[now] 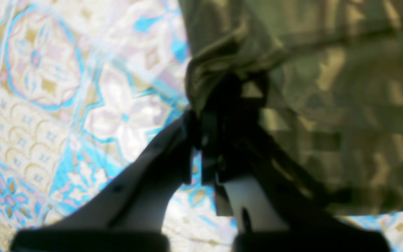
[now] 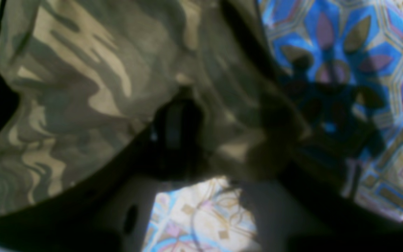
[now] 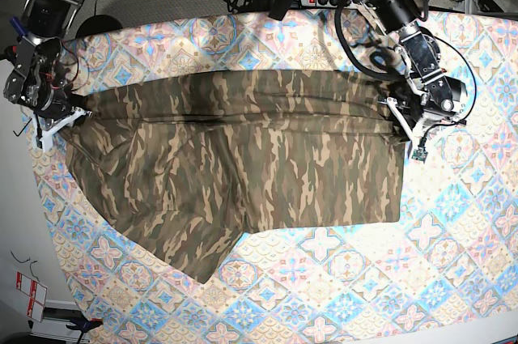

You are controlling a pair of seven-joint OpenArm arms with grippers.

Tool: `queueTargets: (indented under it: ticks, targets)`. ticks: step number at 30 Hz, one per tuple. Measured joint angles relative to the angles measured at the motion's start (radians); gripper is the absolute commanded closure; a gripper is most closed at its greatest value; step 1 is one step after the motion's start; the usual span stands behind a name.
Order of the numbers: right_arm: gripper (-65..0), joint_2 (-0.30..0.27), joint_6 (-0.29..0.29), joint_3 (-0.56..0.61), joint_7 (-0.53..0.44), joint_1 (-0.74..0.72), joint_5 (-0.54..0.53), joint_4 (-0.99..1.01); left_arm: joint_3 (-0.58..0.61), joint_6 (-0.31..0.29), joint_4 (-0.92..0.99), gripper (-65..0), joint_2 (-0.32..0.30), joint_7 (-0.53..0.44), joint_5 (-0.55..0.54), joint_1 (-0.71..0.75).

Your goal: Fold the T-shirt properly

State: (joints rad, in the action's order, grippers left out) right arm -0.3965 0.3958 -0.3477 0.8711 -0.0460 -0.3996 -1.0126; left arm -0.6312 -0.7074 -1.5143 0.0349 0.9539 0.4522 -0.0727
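The T-shirt (image 3: 243, 174) is soft, limp camouflage cloth in brown, tan and olive, spread wide across the middle of the table, with a long fold ridge running along its upper part and one sleeve or corner trailing down toward the lower left. Under it lies the tablecloth (image 3: 340, 279), a flat sheet printed with pastel blue, pink and cream tiles and flower shapes. The base view alone shows the whole layout — the two arms at opposite ends of the garment, each at an upper corner. The wrist views are blurred, but they give what the overhead view cannot: the cloth at the fingertips. In the left wrist view the left gripper (image 1: 201, 115) has its dark fingers nearly together, pinching a bunched, puckered edge of the fabric, which hangs away to one side over the bright tile print. In the right wrist view the right gripper (image 2: 201, 140) sits under draped folds — cloth wraps over and between its fingers, which stand partly apart around a thicker wad of the shirt.
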Motion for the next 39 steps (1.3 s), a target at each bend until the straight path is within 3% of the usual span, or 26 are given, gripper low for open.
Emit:
queueTargets:
  ticks: [10, 19, 21, 31, 39]
  targets:
    - [-16.9, 0.0, 0.0, 0.0, -0.008, -0.001, -0.001, 0.002, -0.033, 0.002, 0.203, -2.0, -0.048, -0.015, 0.008, -0.144]
    - [-16.9, 0.0, 0.0, 0.0, -0.015, 0.0, -0.001, 0.002, -0.032, 0.011, 0.375, -3.0, -0.05, -0.121, 0.013, -0.202]
    - [-16.9, 0.002, 0.0, 0.0, -0.021, -0.001, -0.001, 0.003, -0.034, 0.015, 0.396, -6.6, -0.052, -0.136, 0.013, -0.213]
    - [-17.2, 0.003, 0.0, 0.0, -0.026, -0.001, -0.001, 0.003, -0.04, 0.008, 0.402, -37.3, -0.083, -0.132, -0.004, -0.216]
    - [-17.2, 0.006, -0.001, 0.001, -0.011, -0.022, 0.003, 0.003, -0.227, 0.007, 0.312, -40.0, -0.105, -0.13, -0.02, -0.214]
